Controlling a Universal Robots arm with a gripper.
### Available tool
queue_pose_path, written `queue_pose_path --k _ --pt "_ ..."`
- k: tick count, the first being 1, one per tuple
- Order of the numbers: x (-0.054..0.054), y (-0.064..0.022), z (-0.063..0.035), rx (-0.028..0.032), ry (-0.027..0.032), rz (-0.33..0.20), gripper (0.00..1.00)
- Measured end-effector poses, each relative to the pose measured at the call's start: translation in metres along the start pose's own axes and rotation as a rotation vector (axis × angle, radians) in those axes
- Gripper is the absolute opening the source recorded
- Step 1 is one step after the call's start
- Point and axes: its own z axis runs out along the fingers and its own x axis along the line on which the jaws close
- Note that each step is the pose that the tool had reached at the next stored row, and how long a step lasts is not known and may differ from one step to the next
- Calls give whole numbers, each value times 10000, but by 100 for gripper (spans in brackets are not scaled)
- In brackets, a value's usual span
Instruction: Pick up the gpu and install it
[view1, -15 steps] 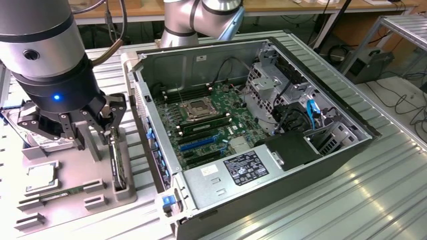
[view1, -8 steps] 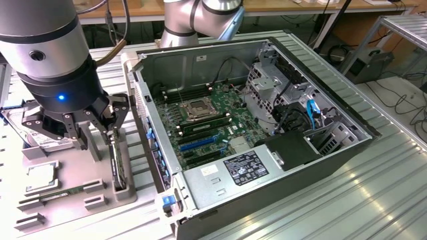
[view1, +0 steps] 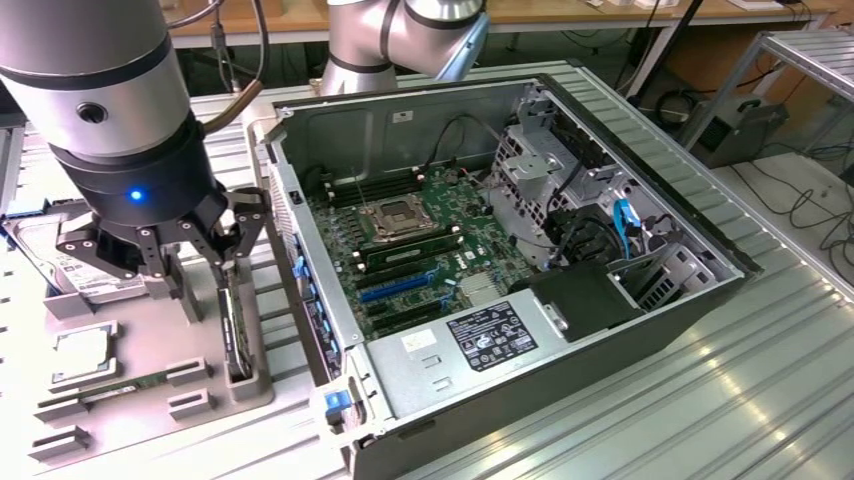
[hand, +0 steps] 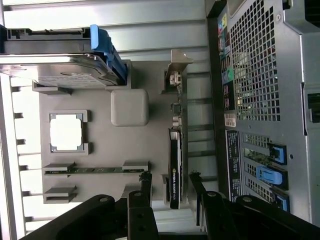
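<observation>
On the gray fixture tray (view1: 154, 335), starting at the exterior view's left, a hard drive (view1: 67, 265) sits at the tray's upper left corner. A processor (view1: 83, 355) lies by the left edge, and a memory stick (view1: 118, 390) rests in slots toward the lower edge. The gpu (view1: 238, 335) stands on its long edge in slots along the tray's right edge, just beside the open computer case (view1: 534, 250). The gripper (view1: 200, 275) hangs over the gpu's end. Its jaws are spread wide, one on each side of the card and clear of it, holding nothing.
</observation>
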Motion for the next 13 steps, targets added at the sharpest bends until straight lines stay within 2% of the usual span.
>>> queue_pose_path --k 13 --pt "-33 4 50 -1 -1 0 42"
